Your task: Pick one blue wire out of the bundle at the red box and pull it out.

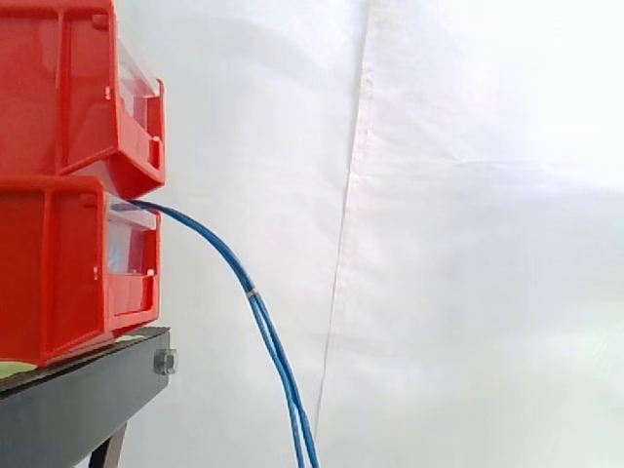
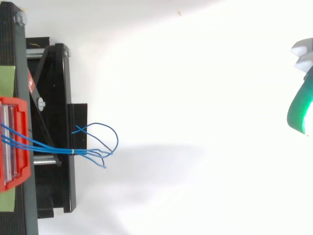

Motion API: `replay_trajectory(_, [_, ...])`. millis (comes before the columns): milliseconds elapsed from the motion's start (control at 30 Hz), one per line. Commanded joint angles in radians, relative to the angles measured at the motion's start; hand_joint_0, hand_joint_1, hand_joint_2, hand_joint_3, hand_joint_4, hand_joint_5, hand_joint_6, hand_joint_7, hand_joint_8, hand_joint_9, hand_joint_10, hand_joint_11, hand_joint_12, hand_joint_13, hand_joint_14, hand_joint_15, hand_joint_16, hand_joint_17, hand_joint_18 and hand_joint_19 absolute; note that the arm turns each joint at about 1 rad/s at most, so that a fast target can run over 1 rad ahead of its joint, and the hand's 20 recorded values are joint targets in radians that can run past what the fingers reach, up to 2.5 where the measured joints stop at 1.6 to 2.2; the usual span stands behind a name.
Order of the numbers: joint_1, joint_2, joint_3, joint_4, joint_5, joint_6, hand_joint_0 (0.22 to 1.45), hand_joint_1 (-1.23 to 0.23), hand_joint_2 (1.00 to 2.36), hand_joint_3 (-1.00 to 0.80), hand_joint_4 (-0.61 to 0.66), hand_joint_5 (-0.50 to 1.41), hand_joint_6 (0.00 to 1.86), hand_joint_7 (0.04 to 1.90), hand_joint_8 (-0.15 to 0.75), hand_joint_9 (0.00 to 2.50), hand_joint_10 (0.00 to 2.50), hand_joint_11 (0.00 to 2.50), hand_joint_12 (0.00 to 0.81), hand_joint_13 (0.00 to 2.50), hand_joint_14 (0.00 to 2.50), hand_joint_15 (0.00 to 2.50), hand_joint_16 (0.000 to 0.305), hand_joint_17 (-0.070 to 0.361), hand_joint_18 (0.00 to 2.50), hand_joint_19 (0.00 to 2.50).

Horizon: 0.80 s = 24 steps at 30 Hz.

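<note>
Top view: blue wires trail from the red box toward the distant hand; whether its grasp is open cannot be told.

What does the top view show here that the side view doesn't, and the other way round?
The top view adds the hand at the right edge, far from the wires, and the loose wire ends curling apart past the tie. The side view adds the upper bin stacked on the lower bin, with the wires leaving at the lower bin's top and hanging down past the stand. Both share the blue wires, the tie, the black stand and the white curtain.
</note>
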Motion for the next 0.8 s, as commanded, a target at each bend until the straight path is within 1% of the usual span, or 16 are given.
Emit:
replay_trajectory(0, [0.004,0.0,0.0,0.005,0.003,-0.001,0.39,-0.24,1.0,-0.5,0.22,-0.27,0.5,0.64,0.292,0.2,0.0,0.0,0.434,0.0,0.0,0.02,0.087,0.195,0.0,0.0])
replay_trajectory(167, [0.008,0.0,-0.001,0.005,0.007,-0.001,0.4,-0.25,1.0,-0.5,0.23,-0.26,0.5,0.64,0.294,0.22,0.0,0.0,0.431,0.0,0.0,0.02,0.086,0.193,0.0,0.0])
replay_trajectory(200, [0.012,0.0,0.0,0.005,0.012,-0.001,0.4,-0.25,1.0,-0.5,0.23,-0.26,0.5,0.64,0.294,0.22,0.0,0.0,0.432,0.0,0.0,0.02,0.086,0.193,0.0,0.0])
replay_trajectory(333, [0.015,0.0,0.0,0.005,0.026,-0.006,0.4,-0.27,1.0,-0.5,0.23,-0.25,0.5,0.65,0.292,0.23,0.0,0.0,0.425,0.0,0.0,0.03,0.085,0.19,0.0,0.0])
replay_trajectory(367, [0.018,-0.002,-0.001,0.005,0.035,-0.01,0.41,-0.29,1.0,-0.5,0.26,-0.23,0.5,0.68,0.288,0.23,0.0,0.0,0.42,0.0,0.0,0.04,0.083,0.187,0.0,0.0])
replay_trajectory(467, [0.022,-0.002,0.0,0.005,0.05,-0.02,0.43,-0.35,1.0,-0.5,0.27,-0.21,0.5,0.71,0.279,0.26,0.0,0.0,0.402,0.0,0.0,0.04,0.079,0.179,0.0,0.0])
replay_trajectory(500, [0.027,-0.006,0.0,0.005,0.061,-0.03,0.43,-0.35,1.0,-0.5,0.27,-0.21,0.5,0.72,0.279,0.28,0.0,0.0,0.4,0.01,0.0,0.05,0.079,0.179,0.0,0.0])
replay_trajectory(533, [0.03,-0.021,-0.001,0.005,0.073,-0.043,0.43,-0.38,1.0,-0.5,0.27,-0.2,0.5,0.72,0.277,0.31,0.0,0.0,0.395,0.02,0.0,0.05,0.077,0.174,0.0,0.0])
replay_trajectory(567, [0.03,-0.028,0.0,0.005,0.078,-0.043,0.46,-0.47,1.0,-0.5,0.26,-0.2,0.5,0.73,0.265,0.3,0.0,0.0,0.38,0.02,0.0,0.06,0.074,0.167,0.0,0.0])
replay_trajectory(600, [0.031,-0.06,0.0,0.008,0.082,-0.046,0.47,-0.51,1.0,-0.5,0.25,-0.2,0.5,0.73,0.257,0.3,0.0,0.0,0.369,0.01,0.0,0.06,0.073,0.164,0.0,0.0])
replay_trajectory(667, [0.033,-0.081,0.0,0.015,0.084,-0.046,0.48,-0.57,1.0,-0.5,0.24,-0.19,0.5,0.73,0.243,0.31,0.0,0.0,0.35,0.06,0.0,0.06,0.069,0.156,0.0,0.02])
replay_trajectory(733, [0.033,-0.127,-0.001,0.051,0.084,-0.049,0.48,-0.61,1.0,-0.5,0.24,-0.19,0.5,0.72,0.241,0.36,0.0,0.0,0.345,0.13,0.0,0.05,0.067,0.151,0.0,0.01])
replay_trajectory(767, [0.033,-0.137,0.0,0.061,0.084,-0.049,0.48,-0.63,1.0,-0.5,0.24,-0.18,0.5,0.72,0.239,0.38,0.0,0.0,0.347,0.16,0.0,0.06,0.067,0.15,0.0,0.03])
